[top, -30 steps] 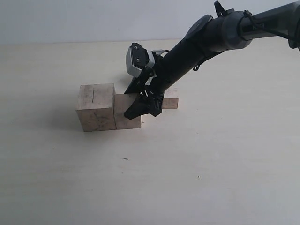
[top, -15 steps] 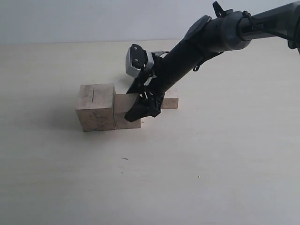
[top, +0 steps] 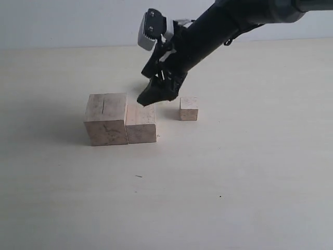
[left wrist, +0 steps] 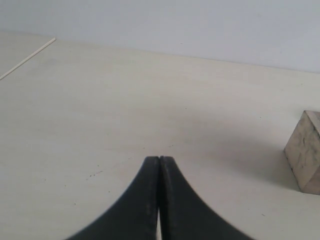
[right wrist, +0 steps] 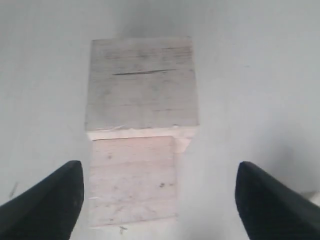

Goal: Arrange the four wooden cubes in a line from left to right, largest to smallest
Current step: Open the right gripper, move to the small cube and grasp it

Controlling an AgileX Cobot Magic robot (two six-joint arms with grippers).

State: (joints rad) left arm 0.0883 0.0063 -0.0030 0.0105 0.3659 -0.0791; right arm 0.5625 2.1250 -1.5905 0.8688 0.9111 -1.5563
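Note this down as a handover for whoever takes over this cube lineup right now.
Left gripper: shut, empty.
Right gripper: open, empty, hovering above the second-largest cube.
The largest cube and the second-largest cube touch, in order, largest on the left.
A small cube sits apart to their right, set back.
Left to do: bring it into line. The fourth cube is not visible in the exterior view, so locate it.

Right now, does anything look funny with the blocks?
The small cube stands apart from the largest cube and the medium cube, which touch, and it sits farther back, so the row looks crooked. Only three cubes show here. The largest cube also has a thin dark scratch on top.
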